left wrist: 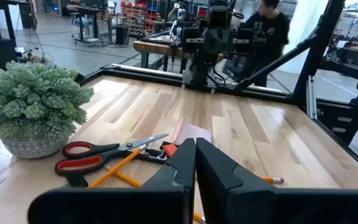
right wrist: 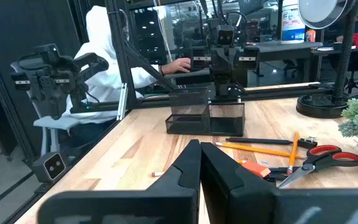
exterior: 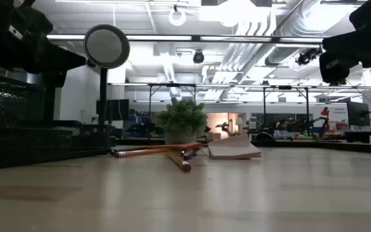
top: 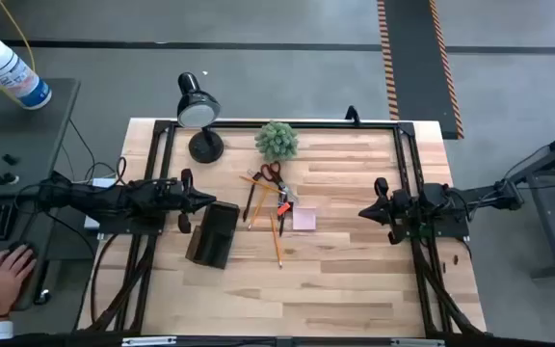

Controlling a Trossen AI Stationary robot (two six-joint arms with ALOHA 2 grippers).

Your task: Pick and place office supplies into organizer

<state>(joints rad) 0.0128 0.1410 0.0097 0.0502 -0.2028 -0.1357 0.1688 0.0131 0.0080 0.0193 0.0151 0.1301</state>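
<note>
Both grippers, left (top: 210, 200) and right (top: 362, 210), are pressed together, empty; red-handled steel scissors (top: 271, 174) lie partly under a yellow pencil (top: 276, 238).

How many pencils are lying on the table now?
3 seem visible: one pencil lies nearest the front edge, two more cross beside the scissors. The pile may hide others.

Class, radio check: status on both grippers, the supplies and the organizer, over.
Left gripper shut, empty, by the organizer. Right gripper shut, empty, at table's right. Scissors, pencils, sticky pad still loose mid-table. Plant close behind; nothing blocking.
</note>
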